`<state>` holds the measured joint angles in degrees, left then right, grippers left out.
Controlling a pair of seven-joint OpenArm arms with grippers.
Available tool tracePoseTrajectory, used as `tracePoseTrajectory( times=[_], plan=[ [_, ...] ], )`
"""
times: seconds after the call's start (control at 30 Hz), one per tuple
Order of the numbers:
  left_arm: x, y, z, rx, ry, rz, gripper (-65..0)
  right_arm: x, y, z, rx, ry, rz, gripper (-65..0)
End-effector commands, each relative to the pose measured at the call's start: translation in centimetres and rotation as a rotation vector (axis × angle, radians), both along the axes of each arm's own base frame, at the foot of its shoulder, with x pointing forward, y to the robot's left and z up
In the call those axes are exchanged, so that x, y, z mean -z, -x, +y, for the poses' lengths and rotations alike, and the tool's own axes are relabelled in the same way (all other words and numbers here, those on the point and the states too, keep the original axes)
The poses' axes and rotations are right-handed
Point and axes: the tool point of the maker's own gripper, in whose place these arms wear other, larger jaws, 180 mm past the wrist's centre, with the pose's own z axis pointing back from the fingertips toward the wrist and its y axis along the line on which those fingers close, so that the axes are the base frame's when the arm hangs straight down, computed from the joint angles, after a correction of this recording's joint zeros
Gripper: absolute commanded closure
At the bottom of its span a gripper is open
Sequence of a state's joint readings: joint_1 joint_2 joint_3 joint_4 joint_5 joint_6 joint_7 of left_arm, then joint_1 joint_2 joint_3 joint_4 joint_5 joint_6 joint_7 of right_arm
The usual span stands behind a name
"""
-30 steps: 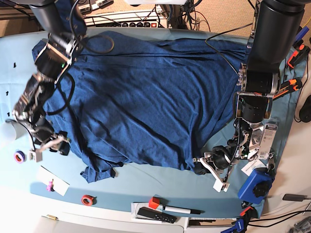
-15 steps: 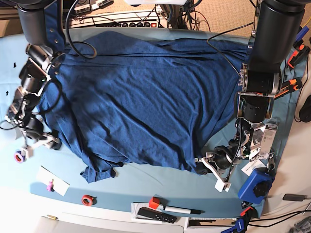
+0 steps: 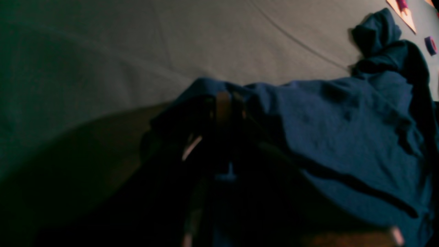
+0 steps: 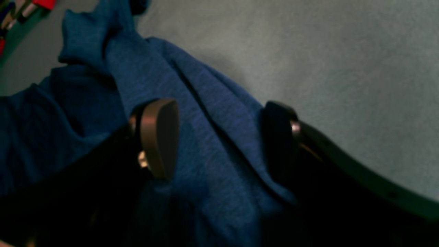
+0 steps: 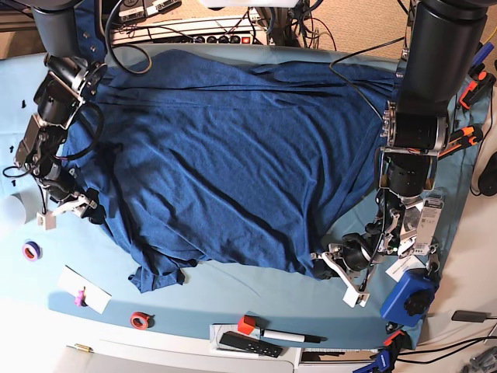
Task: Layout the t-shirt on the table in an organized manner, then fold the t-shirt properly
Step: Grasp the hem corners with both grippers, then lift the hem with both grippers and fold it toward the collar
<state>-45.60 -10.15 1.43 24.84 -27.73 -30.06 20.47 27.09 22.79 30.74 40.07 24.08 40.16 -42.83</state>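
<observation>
The navy t-shirt [image 5: 233, 155] lies spread across most of the teal table [image 5: 233, 291], wrinkled, with a bunched sleeve at the near left. My left gripper [image 5: 324, 264] sits at the shirt's near right corner. In the left wrist view this left gripper [image 3: 224, 106] is shut on a fold of the t-shirt [image 3: 343, 130]. My right gripper [image 5: 71, 211] is at the shirt's left edge. In the right wrist view the right gripper [image 4: 219, 137] stands open, its fingers [image 4: 159, 137] straddling a ridge of the t-shirt [image 4: 205, 103] on the table [image 4: 343, 51].
Along the near edge lie a purple tape roll [image 5: 31, 250], a white card [image 5: 84, 289], a red tape roll [image 5: 140, 319], a red block with a marker [image 5: 247, 324] and a black remote [image 5: 250, 343]. A blue device [image 5: 409, 298] sits near right. Cables run along the back.
My right gripper swung left, then came back up to the shirt's left edge, and its jaws opened wider. The left arm has stayed still at the near right corner.
</observation>
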Motion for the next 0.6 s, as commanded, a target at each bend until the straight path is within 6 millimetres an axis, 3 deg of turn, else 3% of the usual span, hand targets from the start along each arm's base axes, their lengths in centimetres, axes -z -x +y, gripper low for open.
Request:
tracePoseTrajectory(
  times=[0.0, 0.17, 0.37, 0.47, 0.57],
  plan=[
    [-3.4, -2.0, -0.1, -0.006, 0.028, -0.085, 0.0, 0.1, 0.5, -0.5, -0.018, 0.023, 0.048, -33.6],
    [-3.4, -2.0, 0.0, -0.007, 0.028, -0.085, 0.0, 0.1, 0.5, -0.4, -0.019, 0.023, 0.050, -0.3],
    [-4.0, -1.9, -0.2, 0.006, 0.062, -0.100, 0.0, -1.5, -0.3, -1.8, 0.010, 0.050, -0.014, 0.0],
    [-7.0, -1.6, -0.6, 0.076, 0.171, -0.183, 0.0, -3.6, -0.8, -3.0, 0.012, 0.106, -0.051, 0.0],
    [-8.8, -1.9, 0.7, 0.069, 0.210, -0.195, 0.0, -5.7, -1.2, -3.7, 0.004, 0.161, -0.084, 0.0]
  ],
)
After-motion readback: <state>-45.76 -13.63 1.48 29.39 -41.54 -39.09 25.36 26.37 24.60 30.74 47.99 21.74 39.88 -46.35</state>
